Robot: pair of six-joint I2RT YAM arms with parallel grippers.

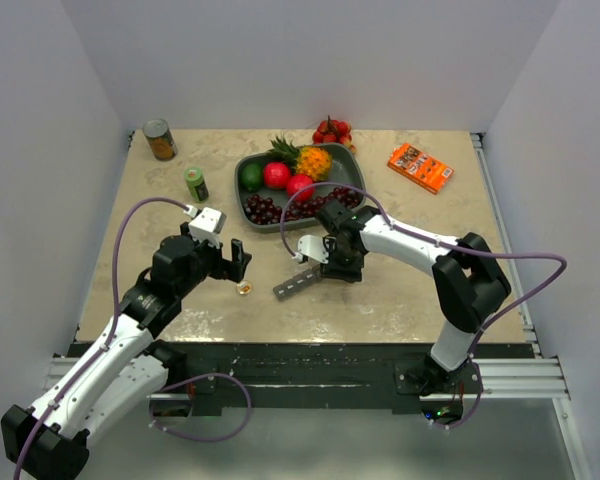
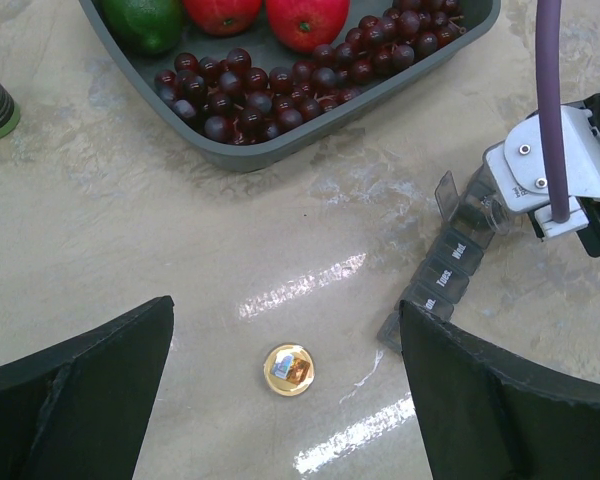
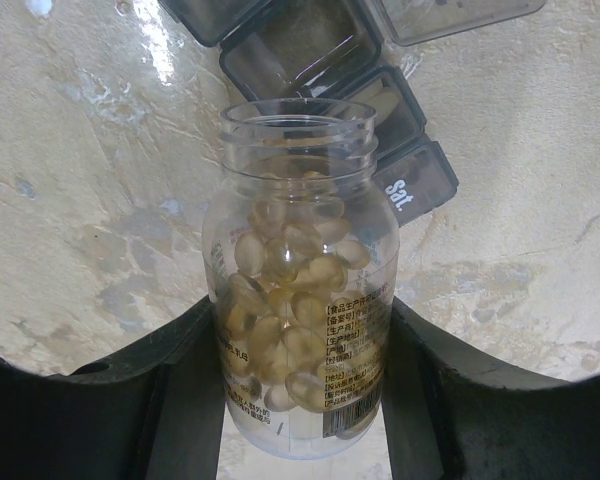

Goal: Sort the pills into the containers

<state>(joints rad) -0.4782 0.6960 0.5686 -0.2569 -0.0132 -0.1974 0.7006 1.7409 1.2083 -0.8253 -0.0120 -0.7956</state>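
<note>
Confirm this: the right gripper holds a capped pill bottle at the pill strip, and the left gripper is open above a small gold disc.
Wrong on one point: the pill bottle in the right gripper is uncapped; the right wrist view shows its open mouth toward the pill strip. The left gripper is indeed open above the small gold disc.

Containers [image 3: 292, 45] partly beyond top edge
</note>
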